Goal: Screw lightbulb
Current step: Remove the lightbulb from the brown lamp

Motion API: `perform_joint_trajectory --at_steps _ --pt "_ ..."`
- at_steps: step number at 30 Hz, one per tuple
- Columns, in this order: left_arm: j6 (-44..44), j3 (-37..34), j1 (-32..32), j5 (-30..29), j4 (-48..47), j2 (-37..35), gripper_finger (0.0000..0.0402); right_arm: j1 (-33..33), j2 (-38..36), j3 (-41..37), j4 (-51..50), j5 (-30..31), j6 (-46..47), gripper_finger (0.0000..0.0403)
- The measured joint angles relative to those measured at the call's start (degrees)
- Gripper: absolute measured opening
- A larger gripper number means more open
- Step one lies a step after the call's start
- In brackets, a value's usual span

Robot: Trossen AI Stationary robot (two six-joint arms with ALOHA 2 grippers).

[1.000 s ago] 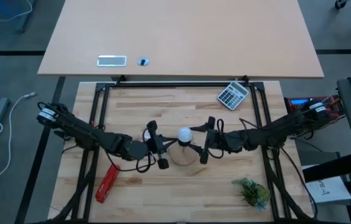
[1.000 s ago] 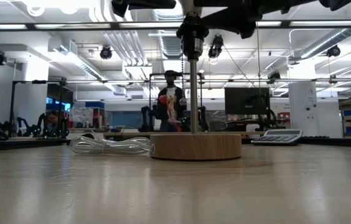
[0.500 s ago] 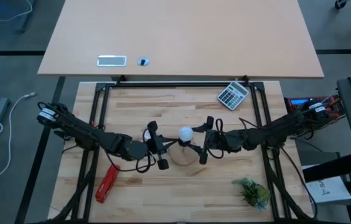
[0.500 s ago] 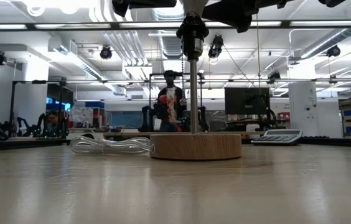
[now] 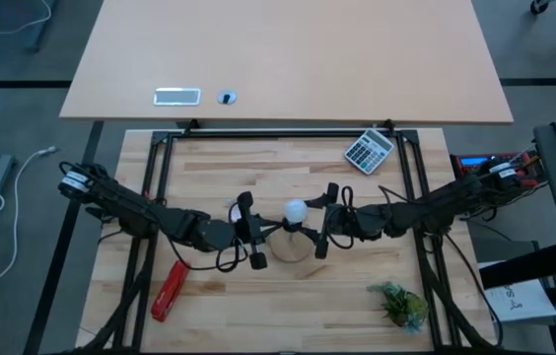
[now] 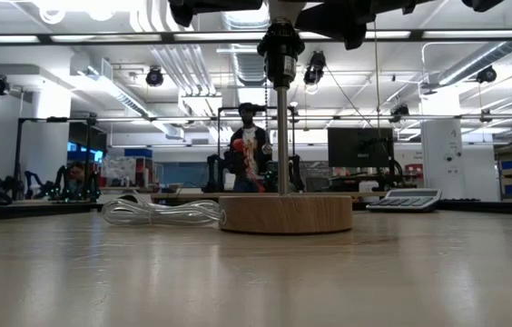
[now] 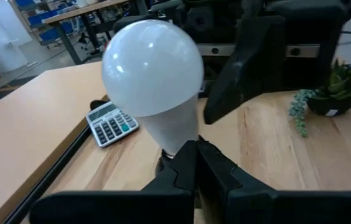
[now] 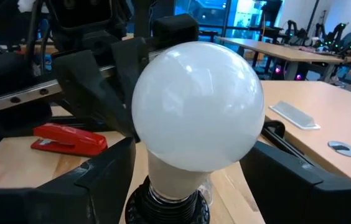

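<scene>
The bulb (image 5: pixel 295 210) is sitting upright in a black socket (image 8: pixel 166 205) above the round wooden base (image 6: pixel 285 214), at the middle of the table (image 5: pixel 258 306). The right gripper (image 5: pixel 320 225) is flanking the bulb with its fingers (image 8: pixel 107 171) standing wide apart on either side, not touching the glass. The left gripper (image 5: pixel 255 232) is sitting just beside the base on the other side, its fingers (image 7: pixel 185 168) pressed together and holding nothing. A red stapler (image 5: pixel 169 290) is lying near the left arm, a calculator (image 5: pixel 370 151) is resting at the far edge, and a small plant (image 5: pixel 399 303) is standing near the right front corner
</scene>
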Motion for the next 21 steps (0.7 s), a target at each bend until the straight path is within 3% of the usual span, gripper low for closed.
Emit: perform_joint_trajectory --at_steps 21 --pt "-0.22 0.0 0.79 0.1 0.33 0.0 0.0 -1.48 0.0 0.0 0.24 -2.8 -0.66 0.0241"
